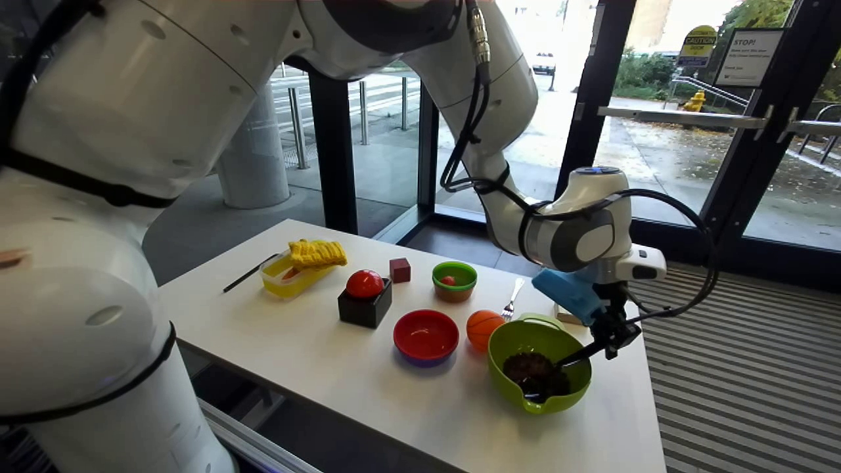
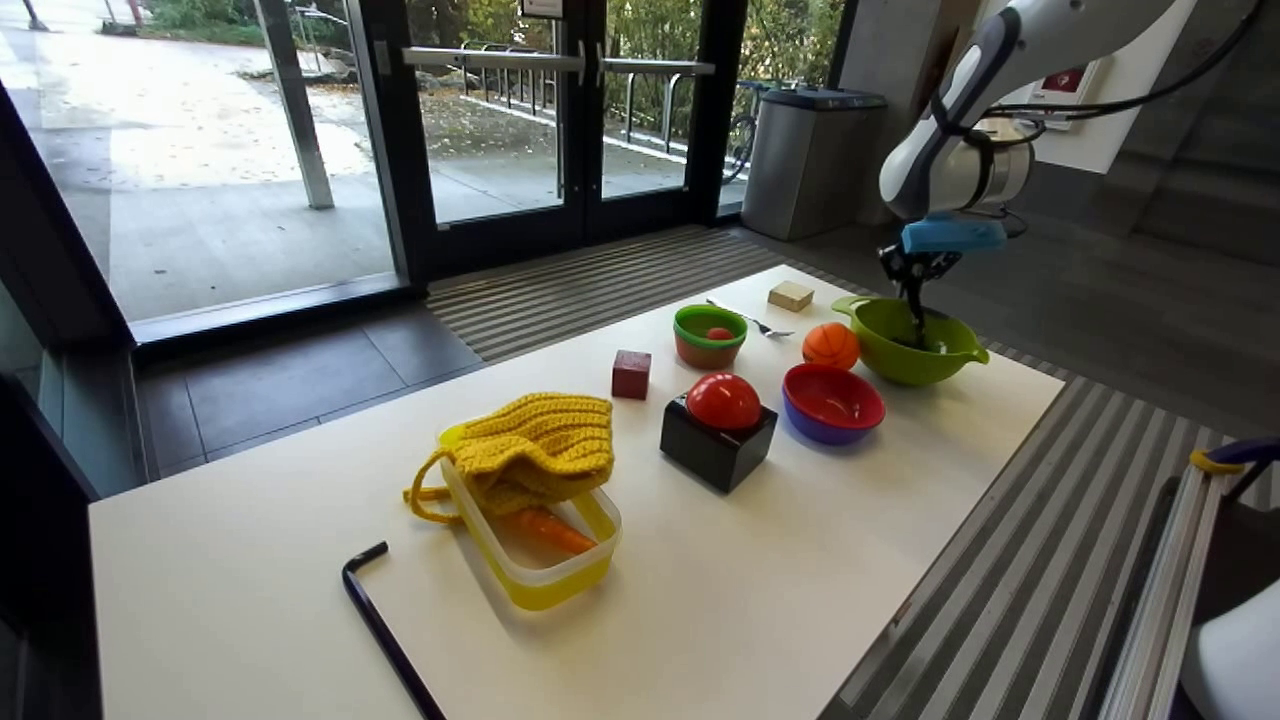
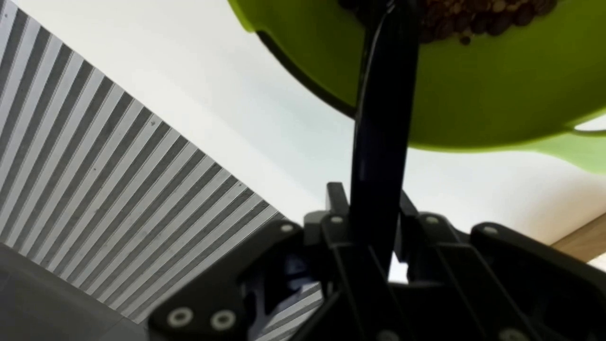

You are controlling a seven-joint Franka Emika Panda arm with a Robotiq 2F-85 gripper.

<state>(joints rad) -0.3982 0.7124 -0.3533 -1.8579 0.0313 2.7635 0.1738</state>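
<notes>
My gripper (image 1: 612, 336) is shut on the black handle of a utensil (image 1: 581, 353), at the right end of the table. In the wrist view the utensil (image 3: 386, 104) stands between the two fingers (image 3: 371, 206). It slants down into a green bowl (image 1: 512, 338) with a spout and handle. Dark brown small pieces (image 1: 525, 368) lie in the bowl and also show in the wrist view (image 3: 487, 19). The utensil's lower end is among them and mostly hidden. In an exterior view the gripper (image 2: 912, 272) is above the green bowl (image 2: 905, 372).
An orange ball (image 2: 831, 346) sits beside the bowl, near red and purple nested bowls (image 2: 833, 432). Around are a fork (image 2: 752, 320), wooden block (image 2: 790, 295), small green-rimmed bowl (image 2: 708, 350), maroon cube (image 2: 631, 374), red-domed black box (image 2: 718, 450), yellow container (image 2: 560, 590) and black rod (image 2: 385, 635).
</notes>
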